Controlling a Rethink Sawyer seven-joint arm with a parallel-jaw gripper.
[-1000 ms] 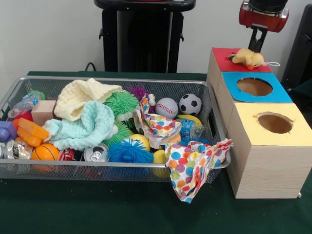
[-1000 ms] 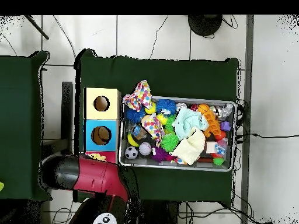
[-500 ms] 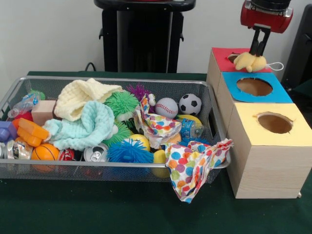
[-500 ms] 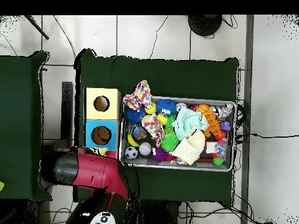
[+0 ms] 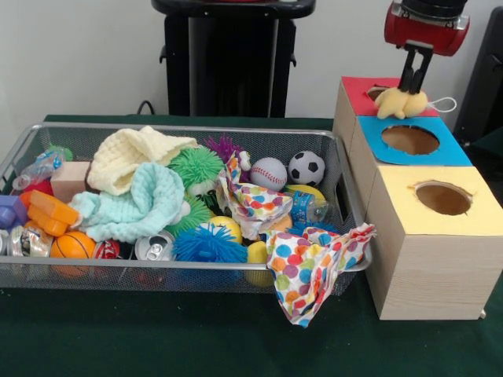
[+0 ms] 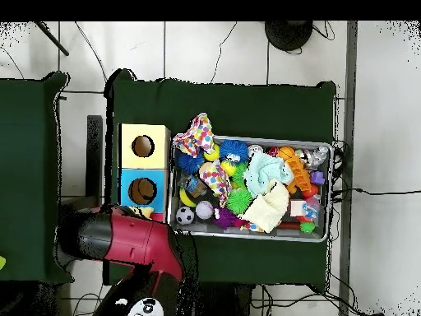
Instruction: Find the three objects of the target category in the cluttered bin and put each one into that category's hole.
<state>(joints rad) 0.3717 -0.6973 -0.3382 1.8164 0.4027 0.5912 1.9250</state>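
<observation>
The yellow plush toy (image 5: pixel 402 102) shifted slightly, end effector (image 5: pixel 414 76) gripping it over the red box (image 5: pixel 355 88).

In the overhead view the red and black arm (image 6: pixel 123 239) covers the red-topped wooden box (image 5: pixel 363 93), leaving only a sliver. The front view's top edge cuts the arm off. The yellow plush toy (image 5: pixel 402 102) hides part of that box's hole. A multicoloured dotted cloth (image 5: pixel 314 263) masks the wire mesh bin's (image 5: pixel 157 275) near right corner.
</observation>
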